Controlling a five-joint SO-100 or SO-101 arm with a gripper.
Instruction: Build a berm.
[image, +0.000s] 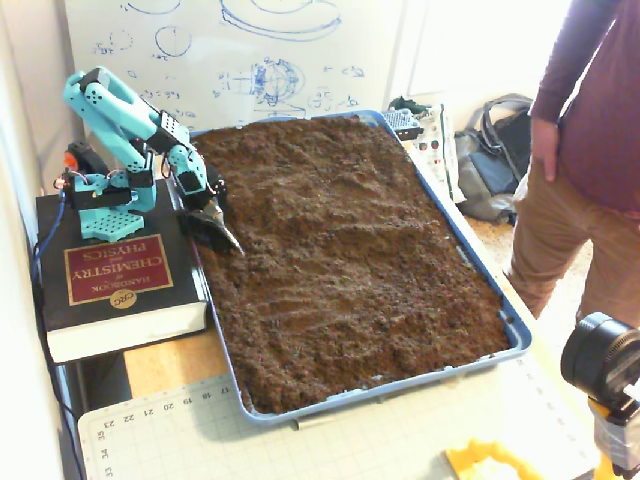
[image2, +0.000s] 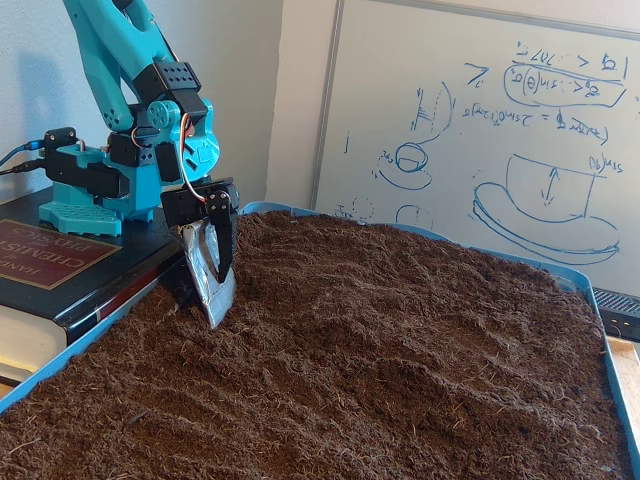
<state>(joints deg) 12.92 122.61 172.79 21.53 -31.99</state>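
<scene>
The berm (image: 330, 205) is only a low, rounded rise of dark crumbly soil running through the middle of the blue tray (image: 480, 275); in the low fixed view it shows as a faint hump (image2: 400, 300). The turquoise arm (image: 120, 120) stands on a thick book (image: 110, 275) at nine o'clock of the tray. Its gripper (image: 218, 232) (image2: 212, 285), tip resting in the soil by the tray's wall, carries a silvery scoop-like blade; whether the claw is parted cannot be told.

The arm (image2: 130, 70) was turquoise plastic with black motor blocks at its joints. Red and black wires ran beside them. Its gripper (image2: 212, 290) carried a flat silvery blade below a black motor.
</scene>
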